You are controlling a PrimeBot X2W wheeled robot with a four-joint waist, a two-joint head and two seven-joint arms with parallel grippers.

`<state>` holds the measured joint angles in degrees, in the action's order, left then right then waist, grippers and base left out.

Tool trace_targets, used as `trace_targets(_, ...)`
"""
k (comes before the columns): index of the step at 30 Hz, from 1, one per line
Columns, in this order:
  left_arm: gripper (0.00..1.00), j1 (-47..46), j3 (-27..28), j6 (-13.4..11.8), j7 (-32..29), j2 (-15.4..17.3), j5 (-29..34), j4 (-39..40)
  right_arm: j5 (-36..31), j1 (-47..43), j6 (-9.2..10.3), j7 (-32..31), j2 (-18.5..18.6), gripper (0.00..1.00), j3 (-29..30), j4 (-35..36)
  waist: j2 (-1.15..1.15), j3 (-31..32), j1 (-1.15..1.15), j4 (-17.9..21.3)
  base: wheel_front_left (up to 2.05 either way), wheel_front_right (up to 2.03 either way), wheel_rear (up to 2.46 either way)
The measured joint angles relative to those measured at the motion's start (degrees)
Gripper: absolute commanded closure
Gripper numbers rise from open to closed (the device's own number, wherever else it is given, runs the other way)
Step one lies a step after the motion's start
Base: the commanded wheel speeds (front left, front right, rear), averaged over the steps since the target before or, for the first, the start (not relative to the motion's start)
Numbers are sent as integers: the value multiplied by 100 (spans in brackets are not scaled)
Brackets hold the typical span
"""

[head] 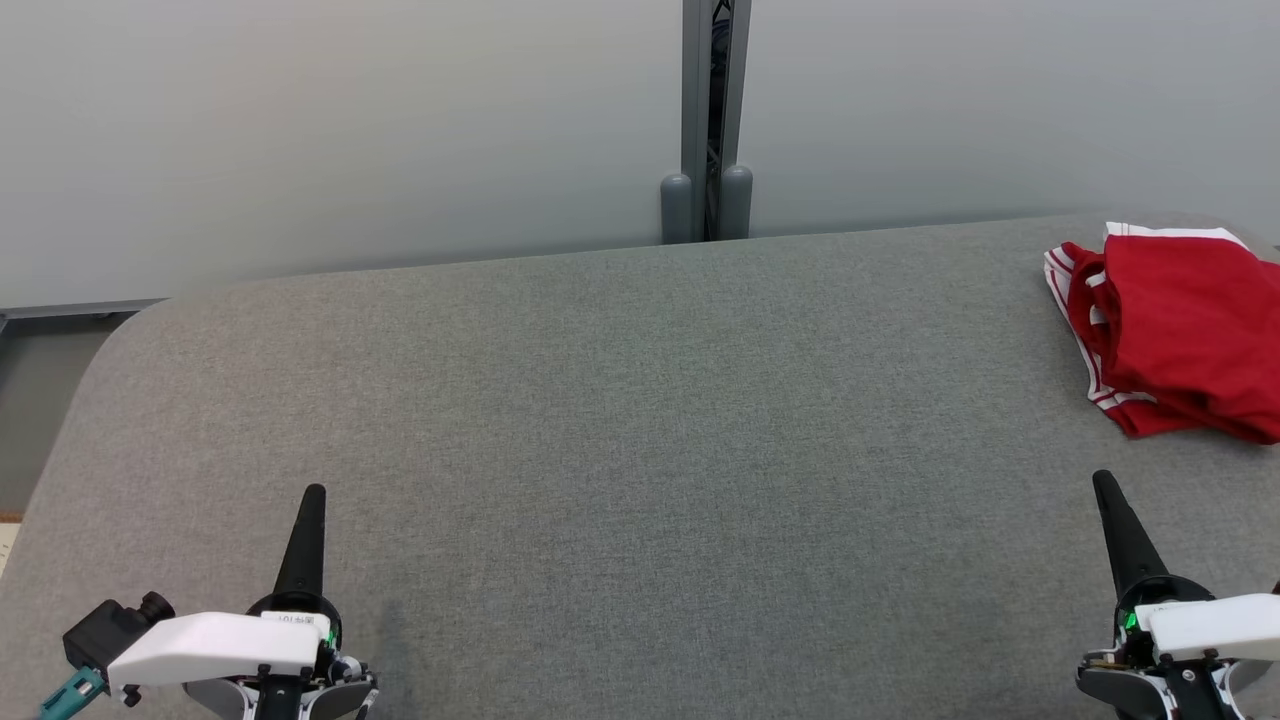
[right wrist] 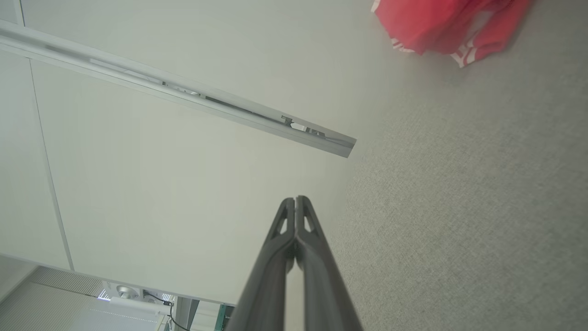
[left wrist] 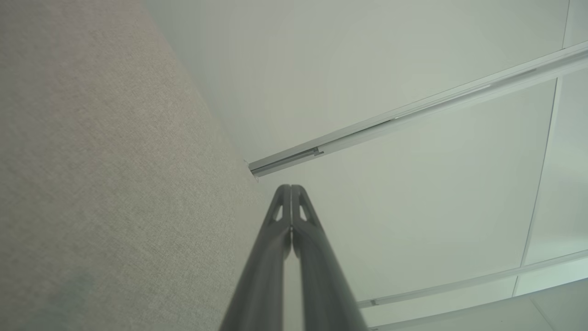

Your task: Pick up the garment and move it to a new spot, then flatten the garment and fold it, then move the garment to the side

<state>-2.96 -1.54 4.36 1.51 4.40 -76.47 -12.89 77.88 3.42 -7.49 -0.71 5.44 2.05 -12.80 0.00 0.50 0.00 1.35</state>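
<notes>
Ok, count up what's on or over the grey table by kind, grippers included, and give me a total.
Red garment with white stripes, loosely folded at the far right of the grey table: 1
Grippers, the left gripper and the right gripper, both shut and holding nothing: 2
Total: 3

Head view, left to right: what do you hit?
left gripper → grey post → red garment. The right gripper shares the garment's span, so it is left unranked.
</notes>
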Motion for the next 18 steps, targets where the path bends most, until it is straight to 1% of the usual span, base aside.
trace_targets(18,100,-221,114,156,-200,-3,-867,-122,822,105,0,-241,-1,100,215,-63,0,-29,0,-59,0,0,0)
